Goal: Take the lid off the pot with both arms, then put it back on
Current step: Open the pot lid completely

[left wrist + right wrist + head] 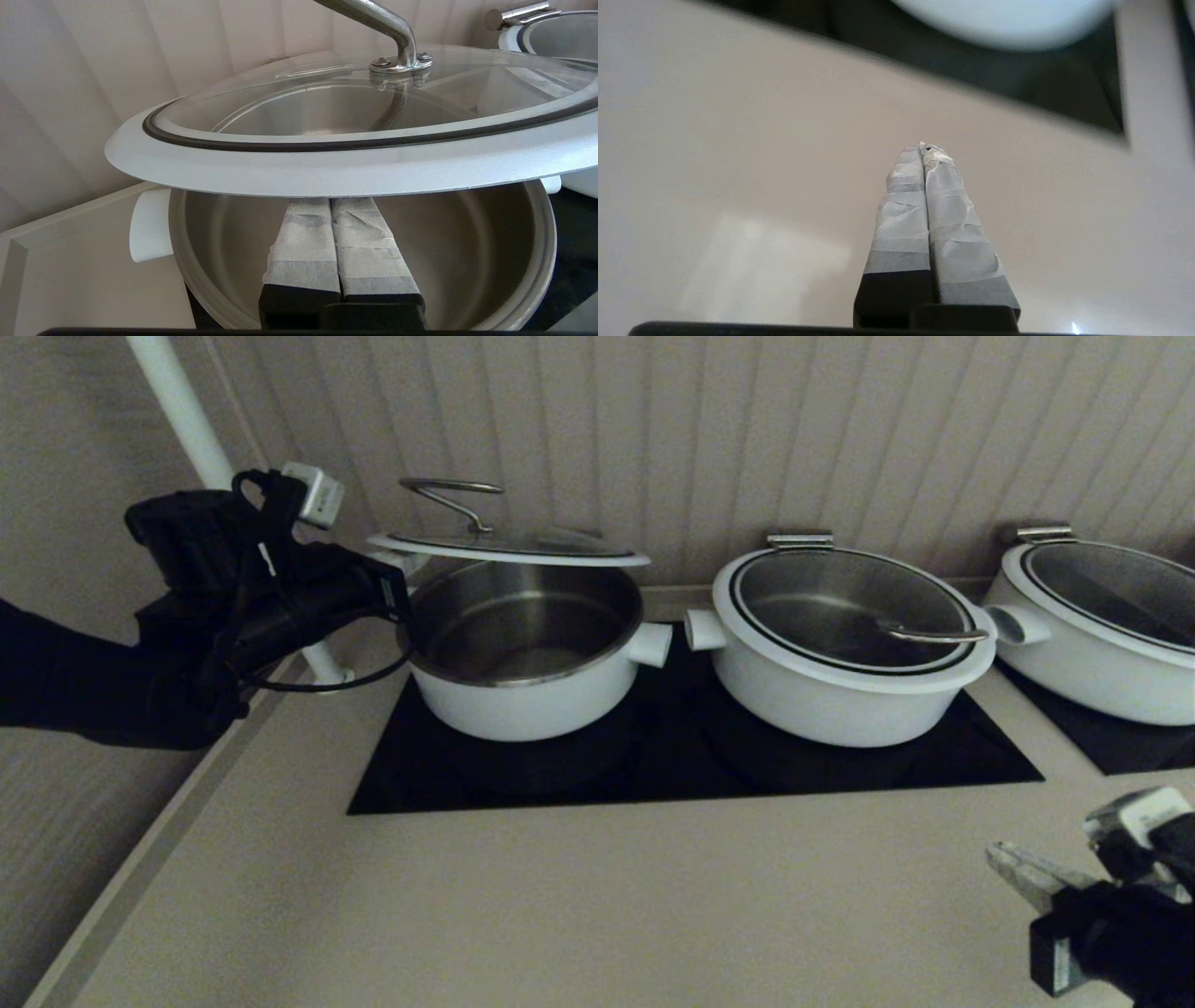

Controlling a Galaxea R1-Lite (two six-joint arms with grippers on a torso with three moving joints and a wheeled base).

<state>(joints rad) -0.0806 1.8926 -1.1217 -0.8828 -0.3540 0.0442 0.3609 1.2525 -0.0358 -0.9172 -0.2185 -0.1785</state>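
Observation:
The lid (509,546), glass with a white rim and a steel loop handle, hangs nearly level a little above the open white pot (523,653) on the left of the black cooktop. My left gripper (397,583) reaches in from the pot's left side. Its taped fingers (299,242) are pressed together and shut under the lid's white rim (327,168), over the pot's steel interior (490,242). The rim rests on top of them and hides their tips. My right gripper (1004,859) is shut and empty above the counter at the front right, far from the pot, its fingertips (923,148) over bare counter.
Two wider white pots with glass lids stand to the right, one (845,644) on the same black cooktop (691,765) and one (1102,625) at the far right. A white pipe (187,411) and the panelled wall stand close behind my left arm. The counter's edge runs along the left.

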